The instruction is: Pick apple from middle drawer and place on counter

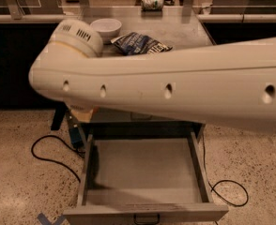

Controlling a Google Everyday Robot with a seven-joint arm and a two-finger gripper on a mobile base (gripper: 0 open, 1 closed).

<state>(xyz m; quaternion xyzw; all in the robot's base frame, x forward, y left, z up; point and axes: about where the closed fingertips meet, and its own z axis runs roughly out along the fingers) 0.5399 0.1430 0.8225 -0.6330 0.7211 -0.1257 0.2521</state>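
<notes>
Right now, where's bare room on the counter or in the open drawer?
On the counter, bare patch right of the chip bag, out to the right edge; crowded at back left by the white bowl and bag. The arm hides its front. In the middle drawer, visible floor bare between side walls. Gripper partly in view under the arm.

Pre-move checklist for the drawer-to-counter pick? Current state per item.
1. Middle drawer open: ok, pulled out, floor exposed.
2. Apple located: ok, held in the gripper. None on the visible drawer floor; the back of the drawer is in view too.
3. Gripper position: shut, partly in view just under the arm, left of centre.
4. Drop space on the counter: ok, bare patch right of the chip bag and white bowl.
</notes>
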